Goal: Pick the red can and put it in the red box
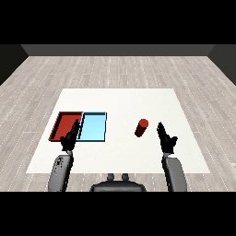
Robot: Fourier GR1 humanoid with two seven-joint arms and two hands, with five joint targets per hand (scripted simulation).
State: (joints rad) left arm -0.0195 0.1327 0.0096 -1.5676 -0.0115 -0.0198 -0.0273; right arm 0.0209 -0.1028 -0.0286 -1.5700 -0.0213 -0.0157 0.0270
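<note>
Red can [141,127] stands upright on white tabletop [120,99], right of the trays, nothing holding it. Right hand [167,139] just beside can on its right, fingers straight, not touching, empty. Light blue tray [93,126] well left of can, red tray [64,125] touching its left side. Left hand [69,139] over red tray's near edge, fingers relaxed, empty

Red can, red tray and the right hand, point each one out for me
red can [141,128]: head view, its side.
red tray [64,123]: head view, bare floor.
right hand [167,139]: head view, its palm.
</note>
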